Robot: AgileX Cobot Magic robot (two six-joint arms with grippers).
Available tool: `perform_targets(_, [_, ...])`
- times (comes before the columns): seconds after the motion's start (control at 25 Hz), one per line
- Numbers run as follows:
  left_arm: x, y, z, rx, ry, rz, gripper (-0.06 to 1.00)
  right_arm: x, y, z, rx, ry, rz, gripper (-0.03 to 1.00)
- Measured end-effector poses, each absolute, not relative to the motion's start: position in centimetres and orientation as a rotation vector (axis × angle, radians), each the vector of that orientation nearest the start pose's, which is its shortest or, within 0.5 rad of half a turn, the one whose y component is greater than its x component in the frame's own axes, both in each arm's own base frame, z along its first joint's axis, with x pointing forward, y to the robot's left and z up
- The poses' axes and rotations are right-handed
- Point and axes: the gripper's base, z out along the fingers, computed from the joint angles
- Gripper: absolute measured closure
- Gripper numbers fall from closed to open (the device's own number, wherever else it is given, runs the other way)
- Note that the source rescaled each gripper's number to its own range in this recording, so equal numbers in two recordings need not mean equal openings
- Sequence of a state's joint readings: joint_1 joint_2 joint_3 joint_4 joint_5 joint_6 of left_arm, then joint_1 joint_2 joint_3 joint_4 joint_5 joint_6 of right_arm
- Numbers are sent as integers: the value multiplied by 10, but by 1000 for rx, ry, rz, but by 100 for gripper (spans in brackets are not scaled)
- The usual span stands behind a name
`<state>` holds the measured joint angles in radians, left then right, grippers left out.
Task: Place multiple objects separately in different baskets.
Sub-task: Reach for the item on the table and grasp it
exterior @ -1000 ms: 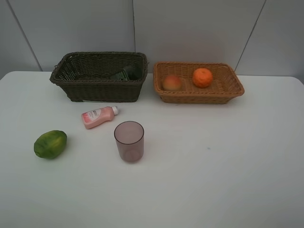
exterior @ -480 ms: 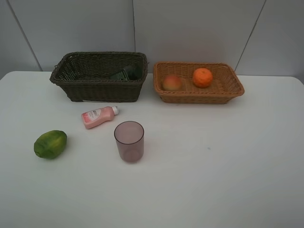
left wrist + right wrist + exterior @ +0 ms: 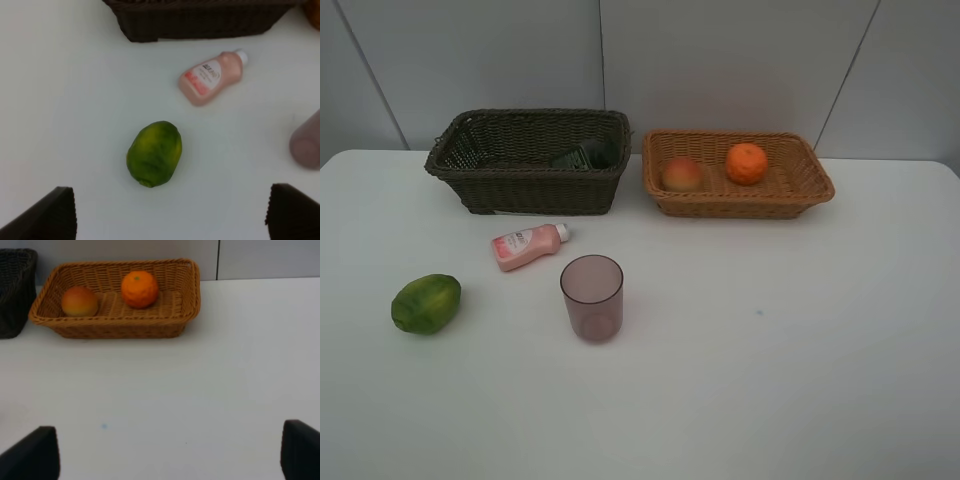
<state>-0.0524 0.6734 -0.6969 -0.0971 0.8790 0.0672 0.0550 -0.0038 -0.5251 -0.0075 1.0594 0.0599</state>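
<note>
On the white table lie a green oval fruit [image 3: 426, 303] [image 3: 154, 153] at the left, a pink squeeze bottle [image 3: 527, 246] [image 3: 212, 77] on its side, and an upright mauve cup [image 3: 591, 297] [image 3: 306, 142]. The dark brown basket [image 3: 540, 190] [image 3: 200, 20] holds a dark green pump bottle [image 3: 588, 155]. The tan basket [image 3: 740, 207] [image 3: 115, 330] holds an orange [image 3: 746, 163] [image 3: 140, 289] and a peach-like fruit [image 3: 682, 174] [image 3: 79, 301]. My left gripper [image 3: 170, 215] is open above the table, nearer than the green fruit. My right gripper [image 3: 170, 452] is open, well short of the tan basket. Neither arm shows in the high view.
Both baskets stand side by side at the table's far edge, against a grey panelled wall. A corner of the dark basket [image 3: 12, 290] shows in the right wrist view. Bare white tabletop [image 3: 790, 350] spreads across the right and front.
</note>
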Motion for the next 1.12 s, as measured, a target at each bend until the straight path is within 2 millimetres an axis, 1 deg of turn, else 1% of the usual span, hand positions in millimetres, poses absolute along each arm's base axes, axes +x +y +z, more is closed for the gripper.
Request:
perform_targets(0.08, [144,-17,315,168,2402,-112,-4,-8,-1,284,5,2015,64,3])
perform_targets(0.16, [175,-24,308,238,2473,-115,-4,-8,-1,284,5,2015,64,3])
perform_targets(0.24, [203,-35,303,325,2514,-123,-4,-8,-1,284,5,2015,64,3])
perform_targets(0.28, [215,-41,298,370,2544,-123,-4,-8,-1,284,5,2015,64,3])
perform_targets(0.4, [247,-65,286,533,2584,-118,-4,-8,-1,284,5,2015,64,3])
perform_targets(0.48, [267,-78,278,600,2608,-112,-4,-8,-1,284,5,2015,64,3])
perform_targets(0.52, [267,-78,278,600,2608,-112,-4,-8,-1,284,5,2015,64,3])
perform_targets(0.56, [276,-84,277,639,2603,-100,-4,-8,-1,284,5,2015,64,3])
perform_targets(0.64, [293,-96,265,737,2625,-56,-4,-8,-1,284,5,2015,64,3])
perform_targets(0.72, [304,-106,255,827,2636,-26,-4,-8,-1,284,5,2015,64,3])
perform_targets(0.8, [315,-116,238,927,2655,11,-4,-8,-1,284,5,2015,64,3])
perform_targets(0.88, [321,-121,223,1003,2664,31,-4,-8,-1,284,5,2015,64,3])
perform_targets(0.96, [327,-126,204,1089,2675,62,-4,-8,-1,284,5,2015,64,3])
perform_targets(1.12, [335,-132,180,1148,2670,78,-4,-8,-1,284,5,2015,64,3])
